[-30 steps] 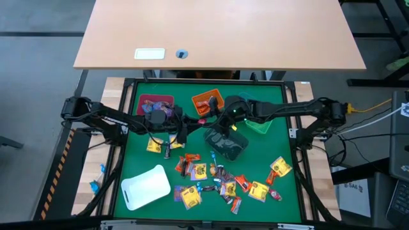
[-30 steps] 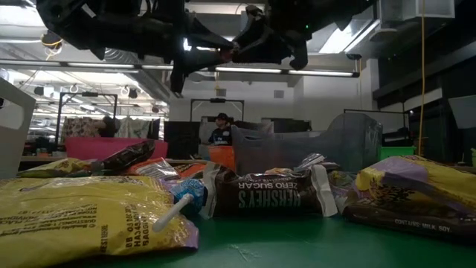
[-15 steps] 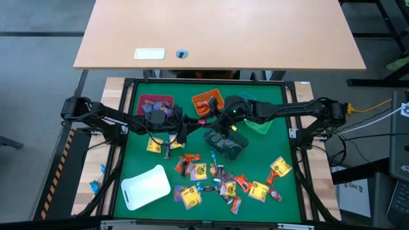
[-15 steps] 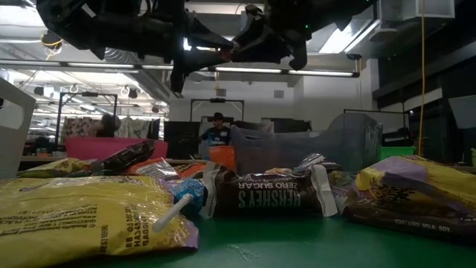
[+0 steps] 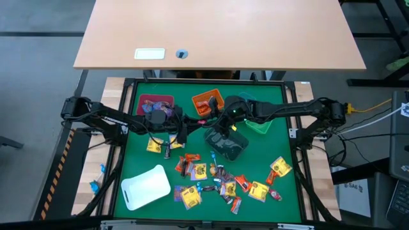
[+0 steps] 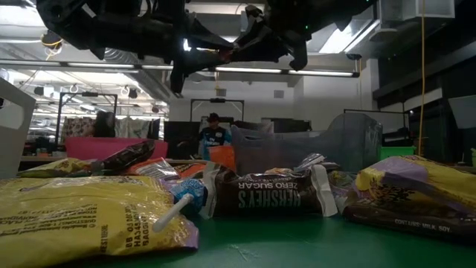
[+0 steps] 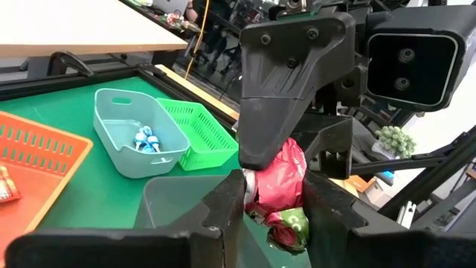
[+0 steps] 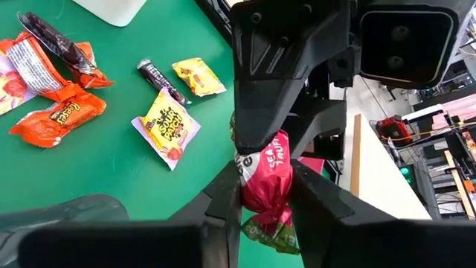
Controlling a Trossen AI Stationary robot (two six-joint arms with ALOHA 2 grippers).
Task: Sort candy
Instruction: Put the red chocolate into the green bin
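**Sorting barely begun, one sweet mid-handover**

High view: most candy [image 5: 214, 181] loose toward worktop's near edge; few pieces binned.

Left wrist view: left gripper [image 7: 274, 195] clamped on pink sweet [image 7: 281, 179].

Right wrist view: right gripper [image 8: 265, 195] gripping the same sweet.

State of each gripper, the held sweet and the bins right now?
left gripper: shut on the red-wrapped candy.
right gripper: shut on the same candy.
red-wrapped candy: held mid-air by both.
light blue bin: holds blue sweets.
green basket: looks empty.
loose candy: unsorted on the mat.
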